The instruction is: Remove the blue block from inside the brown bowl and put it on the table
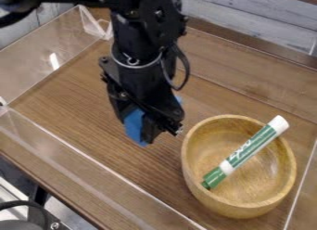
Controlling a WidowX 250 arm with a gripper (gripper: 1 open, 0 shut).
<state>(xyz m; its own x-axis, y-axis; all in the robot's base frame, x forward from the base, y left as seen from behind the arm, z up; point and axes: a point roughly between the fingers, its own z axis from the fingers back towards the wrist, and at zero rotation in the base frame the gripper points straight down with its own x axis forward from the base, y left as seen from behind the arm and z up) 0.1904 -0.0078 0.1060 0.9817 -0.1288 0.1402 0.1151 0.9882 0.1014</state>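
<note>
My black gripper (143, 125) is shut on the blue block (136, 126), which hangs between its fingers just above the table (74, 104), left of the brown bowl (240, 164). The block shows as a bright-blue patch at the fingers' lower end, partly hidden by them. It is outside the bowl, a short way from its left rim. The bowl sits at the front right and holds only a green-and-white marker (244, 152) lying slanted across it.
Low clear acrylic walls (50, 141) border the tabletop on the left, the front and the back. The arm's dark body (143, 39) rises over the middle of the table. A pale wall runs behind at the upper right.
</note>
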